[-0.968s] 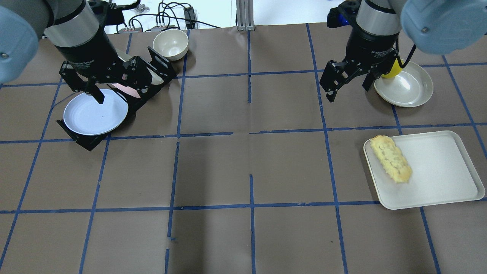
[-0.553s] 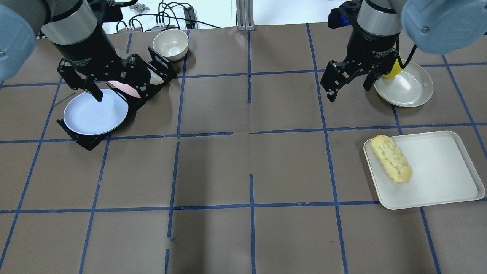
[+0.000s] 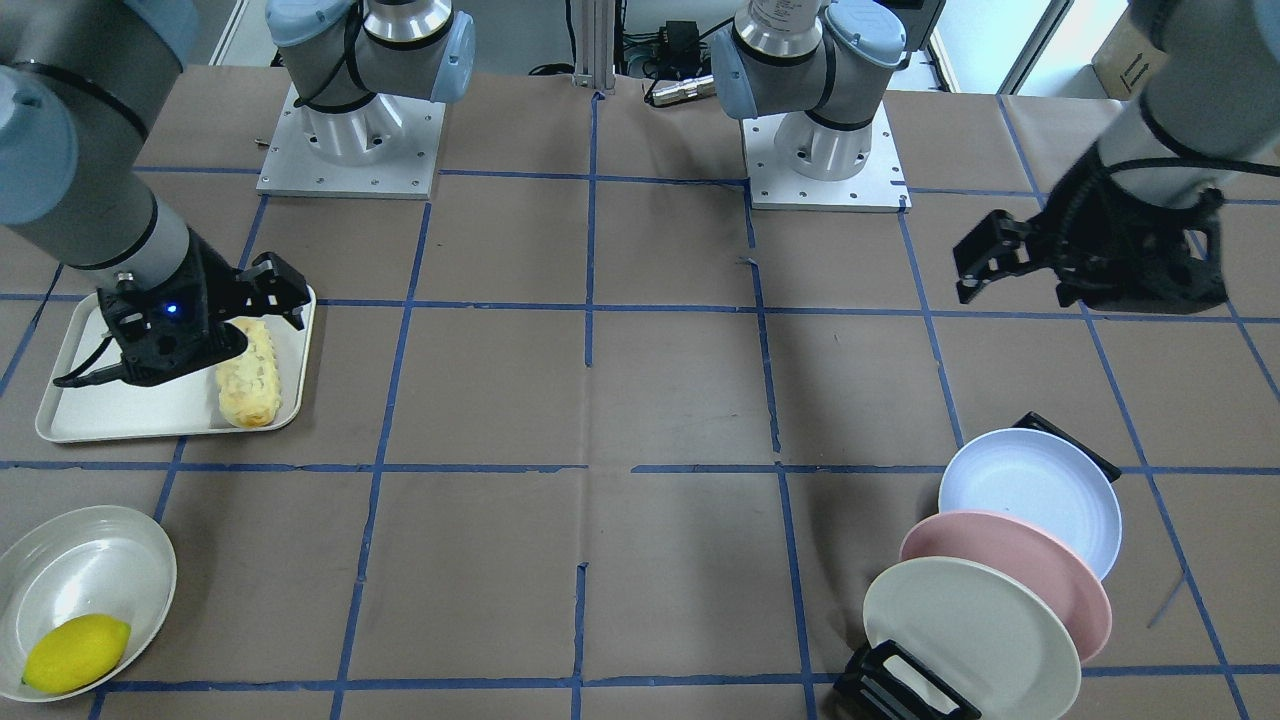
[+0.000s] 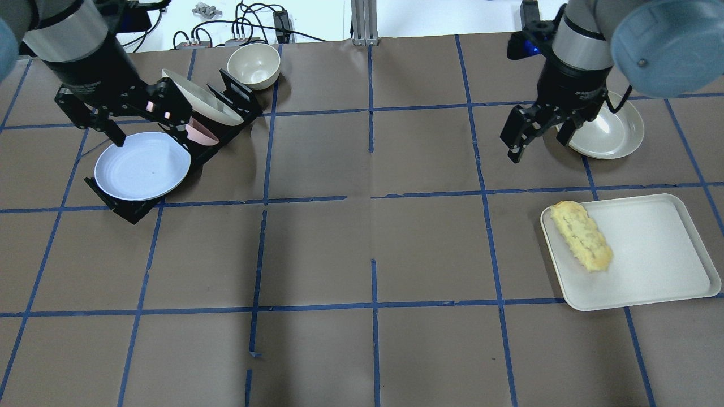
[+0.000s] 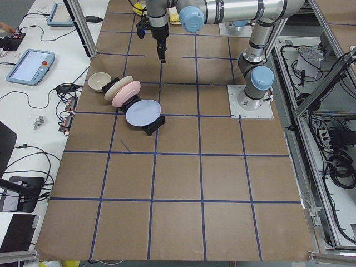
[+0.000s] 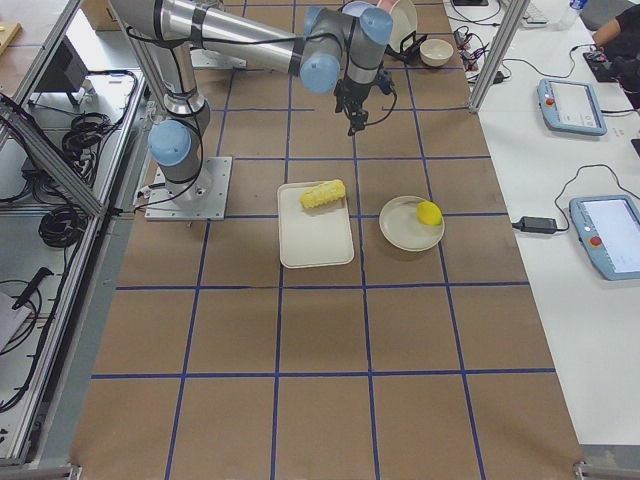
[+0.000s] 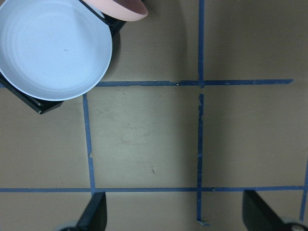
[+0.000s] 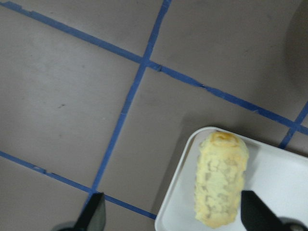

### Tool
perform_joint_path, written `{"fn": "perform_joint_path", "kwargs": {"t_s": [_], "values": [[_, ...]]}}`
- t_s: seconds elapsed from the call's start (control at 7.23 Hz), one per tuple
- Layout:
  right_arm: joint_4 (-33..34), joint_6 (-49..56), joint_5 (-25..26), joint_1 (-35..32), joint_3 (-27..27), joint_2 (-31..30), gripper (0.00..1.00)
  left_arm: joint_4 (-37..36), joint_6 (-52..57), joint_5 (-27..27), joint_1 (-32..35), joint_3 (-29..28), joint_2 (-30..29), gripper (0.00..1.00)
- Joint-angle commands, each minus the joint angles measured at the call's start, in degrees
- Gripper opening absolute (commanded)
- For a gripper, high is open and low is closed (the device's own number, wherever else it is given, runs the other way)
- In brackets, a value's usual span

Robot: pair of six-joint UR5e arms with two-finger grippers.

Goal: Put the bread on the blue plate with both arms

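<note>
The bread point(image 4: 581, 236) lies on the left part of a white tray point(image 4: 656, 265). It also shows in the front view point(image 3: 250, 375) and the right wrist view point(image 8: 219, 180). The blue plate point(image 4: 141, 165) leans at the front of a black rack and shows in the left wrist view point(image 7: 53, 48). My left gripper point(image 4: 140, 117) is open and empty, high over the bare table, to the right of and in front of the plate. My right gripper point(image 4: 540, 137) is open and empty, in the air above the tray's left edge, apart from the bread.
A pink plate point(image 3: 1010, 580) and a cream-white plate point(image 3: 970, 625) stand in the rack point(image 4: 133, 212) behind the blue one. A cream bowl point(image 4: 254, 65) sits at the back. A shallow cream dish point(image 4: 613, 135) holds a lemon point(image 3: 75, 652).
My left gripper has moved left and back, uncovering the pink and cream plates. My right gripper has moved right and a little toward the tray. Both stay open.
</note>
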State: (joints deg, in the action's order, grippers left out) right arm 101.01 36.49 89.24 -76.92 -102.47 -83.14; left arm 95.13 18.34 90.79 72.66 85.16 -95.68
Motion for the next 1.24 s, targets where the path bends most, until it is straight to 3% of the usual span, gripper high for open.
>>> {"fn": "perform_joint_path", "kwargs": {"t_s": [0.0,0.28,0.69,0.83,0.97,1.11], "values": [[13.04,10.76,-0.65,8.0,-10.87,0.26,1.0,-0.12,10.01,-0.35,-7.95,-3.4,-5.54,1.0],[26.99,17.03,-1.52,11.33,-20.0,1.3,1.0,-0.12,16.95,-0.26,-11.73,-9.71,-12.3,1.0],[34.51,17.65,-3.38,12.67,-24.35,4.03,0.97,-0.73,25.15,-2.35,-16.49,-19.64,-25.04,1.0],[33.91,14.69,-2.94,12.67,-24.44,3.95,0.57,-0.73,26.03,-3.24,-16.5,-22.64,-29.17,1.0],[32.51,11.44,-2.33,12.67,-24.7,3.69,0.28,-0.82,26.22,-5.16,-16.41,-24.49,-32.35,1.0],[29.19,7.5,-2.41,12.58,-23.75,2.47,0.25,-0.91,26.48,-7.79,-16.59,-25.04,-35.94,1.0]]}}
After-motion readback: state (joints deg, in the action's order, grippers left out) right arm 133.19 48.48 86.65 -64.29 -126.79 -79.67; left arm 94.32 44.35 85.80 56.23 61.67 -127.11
